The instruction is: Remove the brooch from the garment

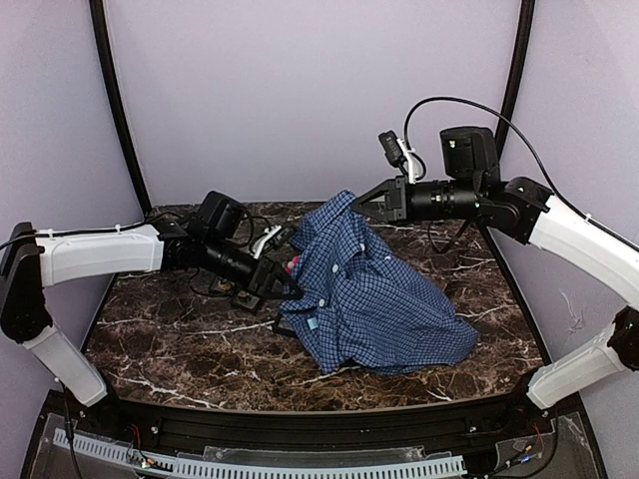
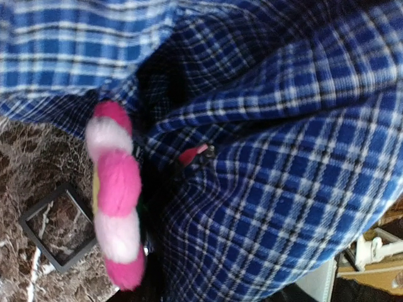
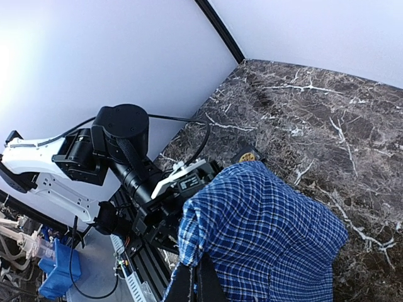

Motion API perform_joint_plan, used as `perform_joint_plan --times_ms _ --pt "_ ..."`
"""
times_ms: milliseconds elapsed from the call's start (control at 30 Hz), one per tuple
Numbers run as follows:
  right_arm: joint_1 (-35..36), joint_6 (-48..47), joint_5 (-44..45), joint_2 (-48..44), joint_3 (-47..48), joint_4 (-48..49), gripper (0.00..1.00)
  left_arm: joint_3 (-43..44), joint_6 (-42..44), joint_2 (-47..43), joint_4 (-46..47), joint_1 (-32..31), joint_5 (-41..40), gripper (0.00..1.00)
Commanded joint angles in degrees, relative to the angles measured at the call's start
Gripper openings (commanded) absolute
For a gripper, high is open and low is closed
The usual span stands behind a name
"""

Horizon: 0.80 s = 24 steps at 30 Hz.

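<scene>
**Tenting shirt [image 1: 379, 299] to expose brooch [image 2: 116, 195]**

At left, nosing left gripper [image 1: 285, 282] into shirt's left edge, above tray [image 2: 56, 226]; cannot tell whether open or clamped, fingers hidden; just beside it, brooch pinned on 1 fold, hanging over table [image 1: 170, 349]; at right, pinching shirt's top edge in closed right gripper [image 1: 357, 207], raised, probably to pull cloth taut and keep pin reachable.
</scene>
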Motion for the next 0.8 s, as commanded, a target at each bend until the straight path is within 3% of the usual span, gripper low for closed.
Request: perform_joint_plan --times_ms 0,133,300,367,433,533,667,700,733,767 --pt "-0.82 -0.99 6.31 0.95 3.41 0.68 0.00 2.52 -2.66 -1.35 3.25 -0.40 3.13 0.26" --pt "-4.49 1.95 9.89 3.18 0.68 0.04 0.00 4.01 -5.69 -4.25 4.67 -0.41 3.44 0.02" --pt "-7.63 3.31 13.60 7.12 1.08 -2.32 0.00 6.74 -10.30 -4.44 7.72 -0.41 5.11 0.01" --pt "-8.41 4.47 16.83 8.79 2.55 -6.53 0.16 6.81 -14.42 -2.81 13.66 -0.45 5.97 0.01" --pt "-8.49 4.80 19.77 8.96 2.91 -8.83 0.44 7.60 -17.27 0.08 19.68 -0.86 6.35 0.01" --pt "-8.48 5.00 22.92 6.75 2.34 -10.52 0.69 14.90 -15.06 5.95 19.12 -3.36 7.43 0.01" --pt "-8.40 5.18 25.77 4.43 2.86 -14.01 0.83 23.19 -8.85 14.15 8.99 -5.79 9.08 0.22" --pt "-8.37 5.48 25.71 3.85 2.70 -14.73 0.86 23.44 -8.33 14.34 8.09 -5.91 9.21 0.36" --pt "-8.22 5.80 25.24 3.24 2.34 -15.13 0.87 23.58 -6.49 14.17 5.37 -5.88 8.26 0.44" --pt "-8.09 6.11 24.45 2.62 1.53 -14.98 0.88 23.64 -5.30 13.82 3.78 -5.93 7.44 0.64"
